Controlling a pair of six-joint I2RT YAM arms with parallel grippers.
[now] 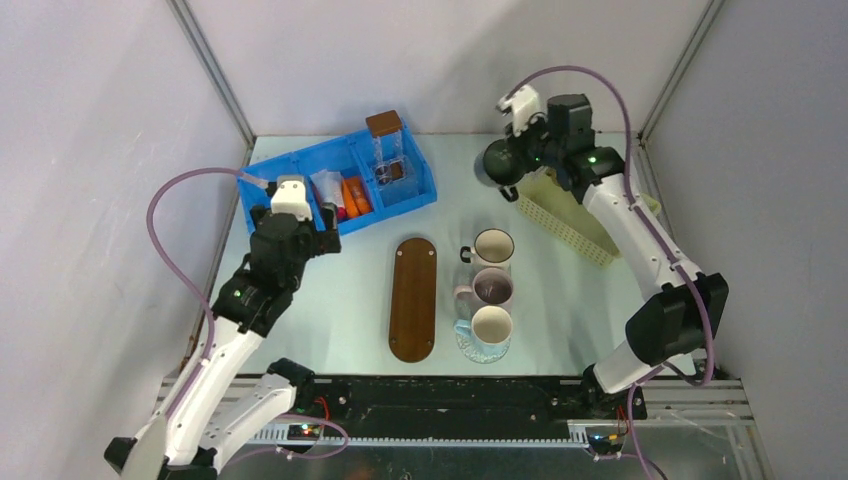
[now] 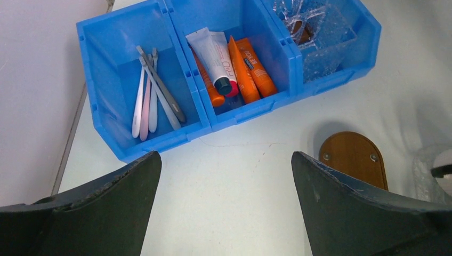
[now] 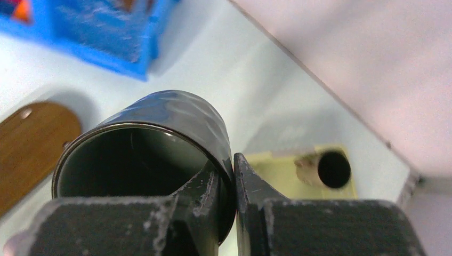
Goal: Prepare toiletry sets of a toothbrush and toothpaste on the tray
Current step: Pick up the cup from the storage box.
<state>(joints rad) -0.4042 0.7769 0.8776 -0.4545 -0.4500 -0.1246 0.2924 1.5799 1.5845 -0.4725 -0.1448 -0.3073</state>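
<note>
Progress is sitting at zero, I'm judging. On the pale table [image 1: 350,300], the blue three-compartment plastic bin [image 2: 101,32] is holding every piece, and the oval brown wooden tray [image 1: 412,300] is lying bare. The right fingers [image 3: 250,181] are pinching the rim of a glossy black mug [image 3: 160,122] above a cream slotted basket [image 1: 570,225]. The left fingers [image 2: 122,186] are hanging spread wide and empty, just short of the bin. A clear brown-lidded box [image 2: 314,32] is filling its right compartment, orange and white toothpaste tubes [image 2: 250,66] its middle, and thin grey and pink toothbrushes [image 2: 152,90] its left.

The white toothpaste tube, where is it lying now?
In the left wrist view, the white toothpaste tube lies in the middle compartment of the blue bin, orange tubes beside it, the toothbrushes one compartment to the left.
</note>
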